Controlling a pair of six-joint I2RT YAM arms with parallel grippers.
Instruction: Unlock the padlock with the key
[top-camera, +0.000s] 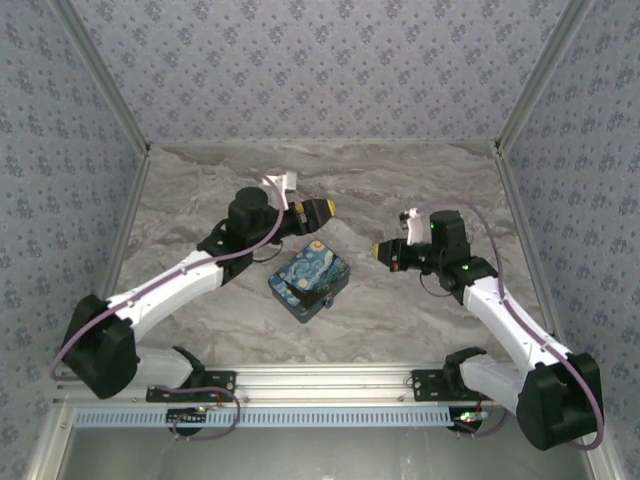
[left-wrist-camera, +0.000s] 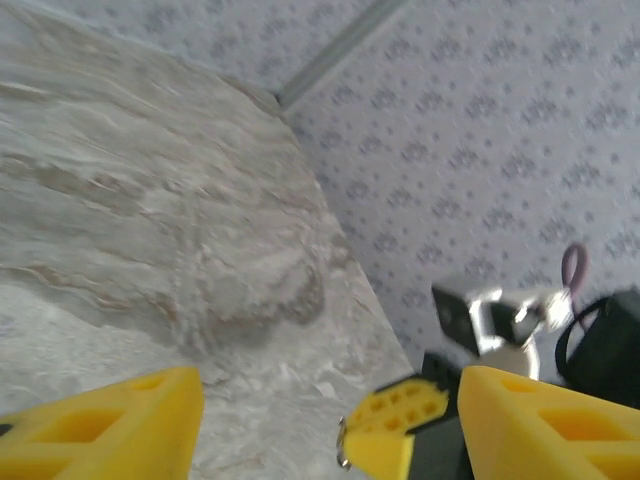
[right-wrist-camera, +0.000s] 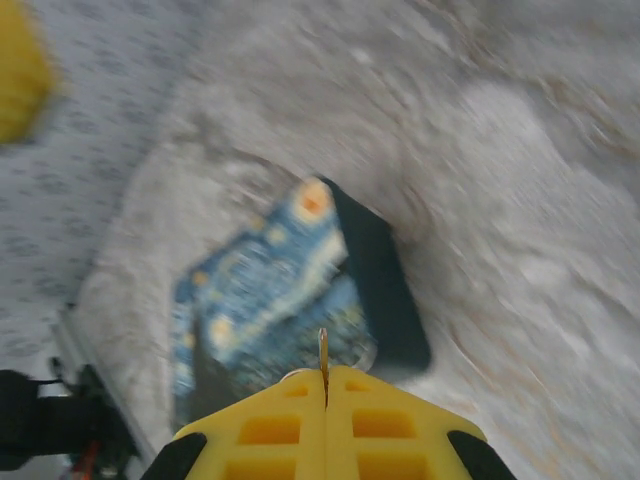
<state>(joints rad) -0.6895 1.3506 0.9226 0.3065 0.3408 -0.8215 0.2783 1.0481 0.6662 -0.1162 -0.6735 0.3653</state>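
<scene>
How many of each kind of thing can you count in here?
2 robot arms
1 painted box, blue and yellow
1 key, a thin sliver pinched in the right gripper
Total: 4

In the top view the left arm (top-camera: 190, 275) rises from lower left toward centre, left hand (top-camera: 321, 210) spread apart, while the right arm (top-camera: 505, 310) bends in from lower right, right hand (top-camera: 381, 250) pinched tight on the key (right-wrist-camera: 323, 350).
</scene>
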